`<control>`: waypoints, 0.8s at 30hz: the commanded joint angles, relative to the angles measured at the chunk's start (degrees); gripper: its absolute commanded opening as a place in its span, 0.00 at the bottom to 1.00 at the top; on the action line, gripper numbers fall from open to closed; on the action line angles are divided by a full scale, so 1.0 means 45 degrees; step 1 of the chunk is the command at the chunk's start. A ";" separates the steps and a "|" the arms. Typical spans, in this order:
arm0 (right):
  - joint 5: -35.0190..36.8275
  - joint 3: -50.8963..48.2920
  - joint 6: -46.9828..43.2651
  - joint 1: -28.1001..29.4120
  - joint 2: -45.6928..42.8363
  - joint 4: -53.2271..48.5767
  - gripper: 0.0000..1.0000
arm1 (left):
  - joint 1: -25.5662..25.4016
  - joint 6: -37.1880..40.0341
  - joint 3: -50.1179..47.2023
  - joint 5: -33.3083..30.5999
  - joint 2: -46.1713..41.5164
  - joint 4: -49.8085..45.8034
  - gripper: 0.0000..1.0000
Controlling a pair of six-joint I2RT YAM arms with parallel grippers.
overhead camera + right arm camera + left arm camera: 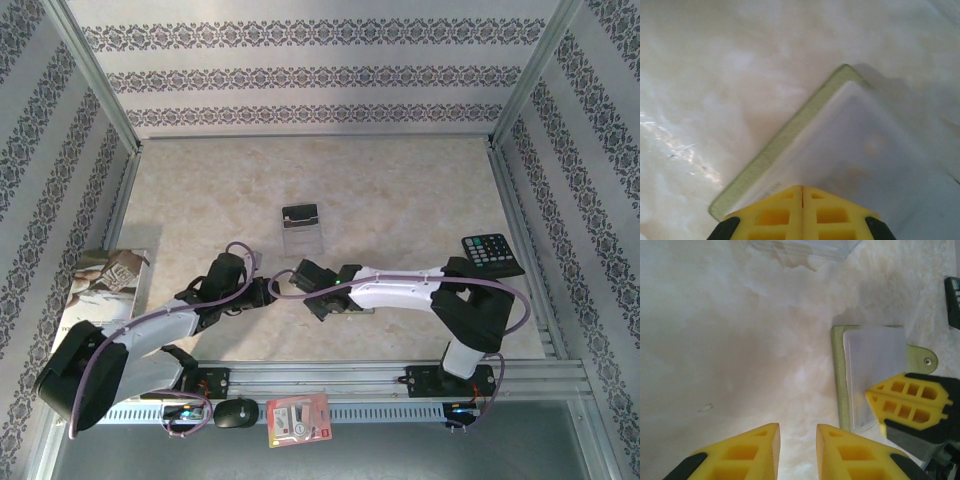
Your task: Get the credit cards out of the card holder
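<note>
Right gripper (pixel 801 190) is clenching at the card holder's (pixel 785 131) edge, card grasp unclear; next is calling for an outward slide.

No legible text — calculator (pixel 491 252) keys, red-and-white packet (pixel 298 419) print, book (pixel 105 285) cover — all too small to read

Bright, even light from above, soft short shadows in the top view, white glare streaks on the table (pixel 675 145), wrist views washed out and soft, holder (pixel 770 155) edge blurred, faint shadow beside it.
</note>
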 commanded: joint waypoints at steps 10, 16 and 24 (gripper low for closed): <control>0.0144 -0.2104 0.1600 -0.0816 -0.2182 0.1539 0.04 | -0.1889 -0.0523 0.1741 -0.0907 0.2900 0.2475 0.23; -0.0533 -0.2108 0.1270 -0.0830 -0.2067 0.1781 0.36 | -0.1903 -0.0591 0.1594 -0.1706 0.2372 0.1967 0.23; -0.0963 -0.1701 0.1577 -0.1140 -0.0908 0.1670 0.38 | -0.1915 -0.0444 0.1649 -0.1373 0.2235 0.1722 0.23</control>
